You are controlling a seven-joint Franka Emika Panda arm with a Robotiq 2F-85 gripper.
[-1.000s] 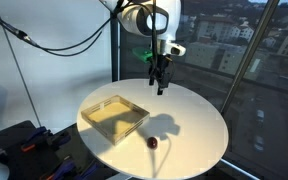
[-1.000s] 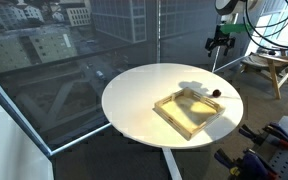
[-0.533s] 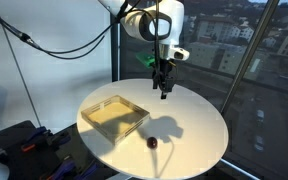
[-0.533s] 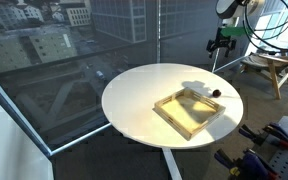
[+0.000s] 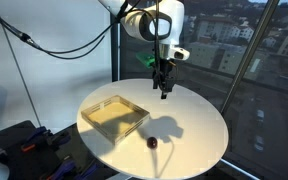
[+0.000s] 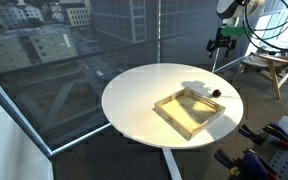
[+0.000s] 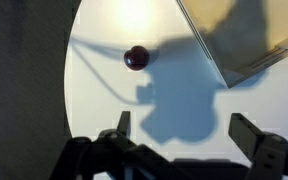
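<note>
Plainly, the two-fingered black gripper (image 5: 163,90) hangs well above the far side of the round white table (image 5: 199,140), its jaws spread wide with nothing between them; the wrist view shows its fingers (image 7: 122,122) apart over bare tabletop. The small dark red ball (image 5: 152,142) rests on the table near the rim. It is close to a corner of the shallow square tray of pale wood (image 5: 134,128) but clear of it, and well apart from the gripper. The chief risk, I judge, lies in the ball's shape. A finger that meets it off-centre would set it rolling, and the table's edge is near enough in the wrist view (image 7: 136,57) that it might go over. Because the ball is small against such a wide opening, jaws closing unevenly could squirt it out sideways. The tray's raised rim (image 6: 174,120) stands close by, so a low approach from that side might strike and shift the tray. The arm's heavy shadow across the tabletop could also mislead a judgement of height, and the fingertips might then press hard on the table.
</note>
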